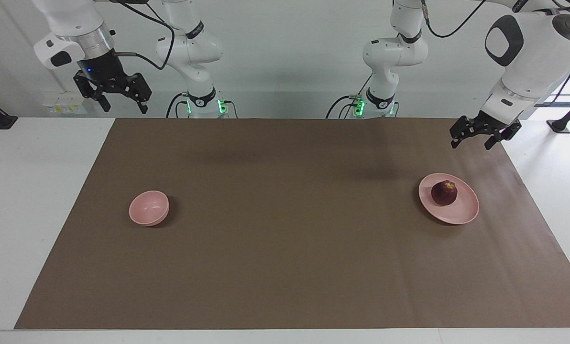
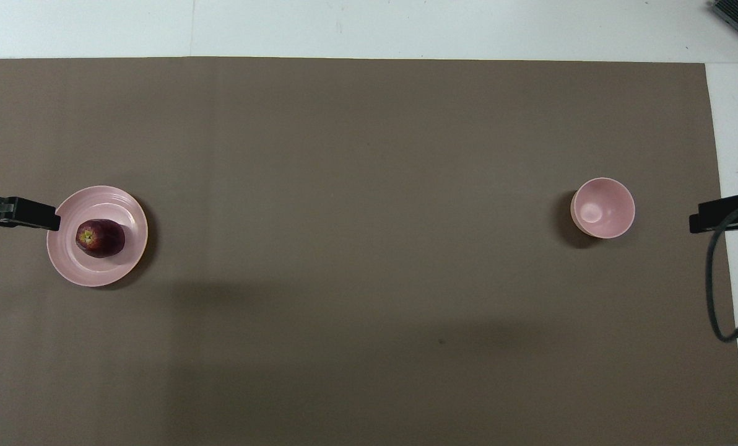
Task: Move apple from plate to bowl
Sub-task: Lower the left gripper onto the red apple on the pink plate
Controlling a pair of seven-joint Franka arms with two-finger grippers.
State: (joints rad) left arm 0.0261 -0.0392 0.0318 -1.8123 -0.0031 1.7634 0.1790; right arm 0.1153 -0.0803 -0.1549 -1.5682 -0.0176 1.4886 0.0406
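The dark red apple (image 1: pixel 444 192) lies on the pale pink plate (image 1: pixel 463 211) toward the left arm's end of the table; both also show in the overhead view, the apple (image 2: pixel 99 238) on the plate (image 2: pixel 96 272). The small pink bowl (image 1: pixel 148 208) stands empty toward the right arm's end, also seen in the overhead view (image 2: pixel 603 207). My left gripper (image 1: pixel 471 143) (image 2: pixel 34 217) is open and empty, up in the air over the mat beside the plate. My right gripper (image 1: pixel 125 107) is open and empty, and waits high over the table's edge near its base (image 2: pixel 716 217).
A brown mat (image 1: pixel 285 248) covers most of the white table. A black cable (image 2: pixel 716 297) hangs from the right arm over the mat's edge. The two arm bases stand at the table's robot edge.
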